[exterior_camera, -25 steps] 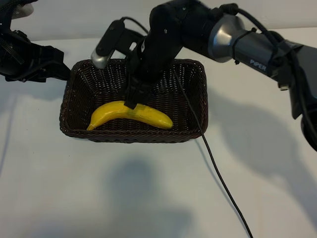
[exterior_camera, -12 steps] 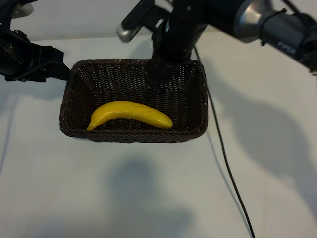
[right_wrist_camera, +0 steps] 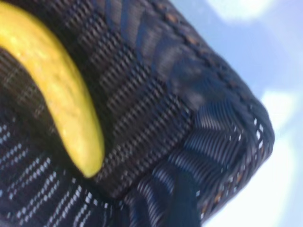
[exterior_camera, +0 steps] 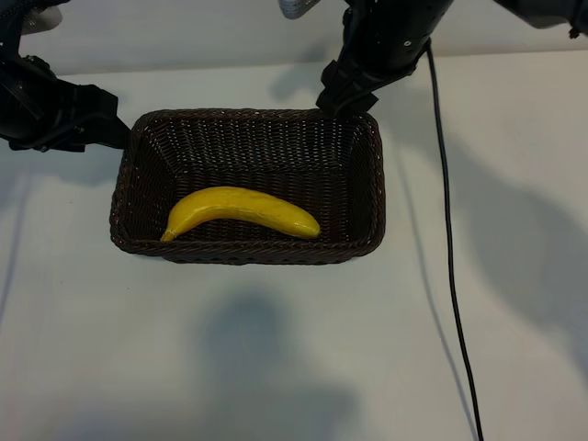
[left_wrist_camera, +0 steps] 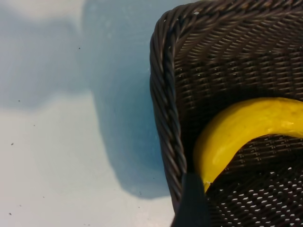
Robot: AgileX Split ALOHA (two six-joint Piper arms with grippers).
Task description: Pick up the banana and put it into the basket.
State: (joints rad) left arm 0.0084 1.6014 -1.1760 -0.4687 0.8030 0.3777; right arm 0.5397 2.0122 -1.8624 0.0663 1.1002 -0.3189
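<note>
The white desk (exterior_camera: 276, 367) stretches out pale and bare toward the near edge, with soft shadows lying across it. Toward the far edge, somewhat left of the middle, sits the basket (exterior_camera: 367, 184), dark brown wicker, rectangular with rounded corners and sloping sides. Over the basket's far right corner hangs the right arm, big and black, and its right gripper (exterior_camera: 336, 99) points steeply down, just above the rim there, holding nothing; whether its fingers are apart or together I cannot tell from here. A black cable (exterior_camera: 450, 266) trails from that arm across the desk toward the near edge, to the right of the basket and apart from it. At the desk's far left corner the left arm hovers well above the desktop, and the left gripper (exterior_camera: 108, 129) is right beside the basket's far left corner; its own camera looks over that rim, and of its fingers only one dark tip shows, so their state I cannot tell either. And there is the banana (exterior_camera: 241, 211), bright yellow, lying flat on the basket floor along the near wall, its ends curving toward that near wall, clear of both grippers.
</note>
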